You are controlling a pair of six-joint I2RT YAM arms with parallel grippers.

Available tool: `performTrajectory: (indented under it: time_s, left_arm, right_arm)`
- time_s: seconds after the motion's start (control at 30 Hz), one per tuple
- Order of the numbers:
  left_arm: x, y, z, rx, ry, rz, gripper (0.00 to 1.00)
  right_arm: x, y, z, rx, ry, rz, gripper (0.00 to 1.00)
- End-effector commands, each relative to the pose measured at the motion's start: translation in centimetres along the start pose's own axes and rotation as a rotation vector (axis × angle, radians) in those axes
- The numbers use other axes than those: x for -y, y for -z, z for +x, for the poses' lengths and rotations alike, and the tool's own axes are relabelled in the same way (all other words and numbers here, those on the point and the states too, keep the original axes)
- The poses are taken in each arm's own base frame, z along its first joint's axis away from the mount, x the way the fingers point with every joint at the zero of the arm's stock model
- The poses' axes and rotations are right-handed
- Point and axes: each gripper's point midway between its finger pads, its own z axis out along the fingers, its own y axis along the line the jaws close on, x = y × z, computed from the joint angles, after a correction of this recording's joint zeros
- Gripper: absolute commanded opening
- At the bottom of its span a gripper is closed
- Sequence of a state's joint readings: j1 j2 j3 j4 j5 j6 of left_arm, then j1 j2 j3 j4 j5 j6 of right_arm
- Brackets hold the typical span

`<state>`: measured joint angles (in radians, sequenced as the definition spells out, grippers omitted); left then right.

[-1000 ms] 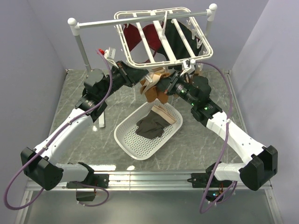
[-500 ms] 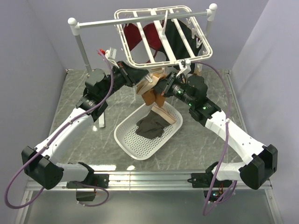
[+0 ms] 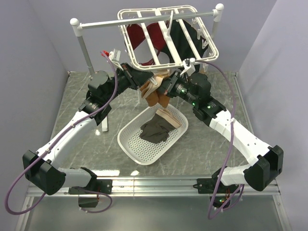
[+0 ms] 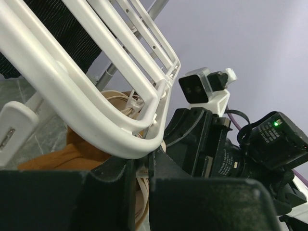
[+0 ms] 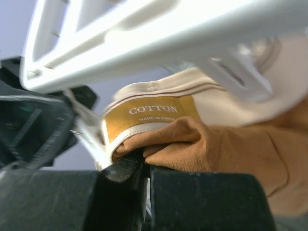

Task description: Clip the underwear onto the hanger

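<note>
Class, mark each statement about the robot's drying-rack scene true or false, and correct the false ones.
1. A dark grey garment lies in the basket. True.
2. The left gripper and the right gripper are each shut on the underwear. True.
3. The underwear lies in the basket. False: it is held up, just under the near edge of the hanger.
4. The hanger lies in the basket. False: it hangs on the rail.
5. The label on the underwear reads WOOL. False: it reads COTTON.
</note>
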<state>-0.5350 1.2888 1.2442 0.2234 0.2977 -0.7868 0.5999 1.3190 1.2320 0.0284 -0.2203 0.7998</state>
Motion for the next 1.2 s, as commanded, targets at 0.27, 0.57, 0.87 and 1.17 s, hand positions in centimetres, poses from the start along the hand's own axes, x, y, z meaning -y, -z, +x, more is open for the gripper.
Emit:
performTrajectory:
  time_s: [0.27, 0.57, 0.87, 1.17]
  left_arm:
    - [-0.3, 0.1, 3.6, -0.134, 0.024, 0.002, 0.04]
    - [0.0, 0.4, 2.6, -0.097, 0.026, -0.006, 0.42]
    - [0.8, 1.1, 0.4, -0.030, 0.024, 0.016, 0.71]
    - [1.8, 4.7, 0.3, -0.007, -0.054, 0.038, 0.99]
  right_arm:
    - [-4.7, 0.7, -2.1, 0.045, -0.010, -0.122, 0.00]
    - [-4.0, 0.7, -1.9, 0.053, 0.012, -0.106, 0.00]
    - [-3.5, 0.9, -2.0, 0.054, 0.021, -0.097, 0.00]
    - [-3.5, 1.6, -1.9, 0.071, 0.056, -0.133, 0.00]
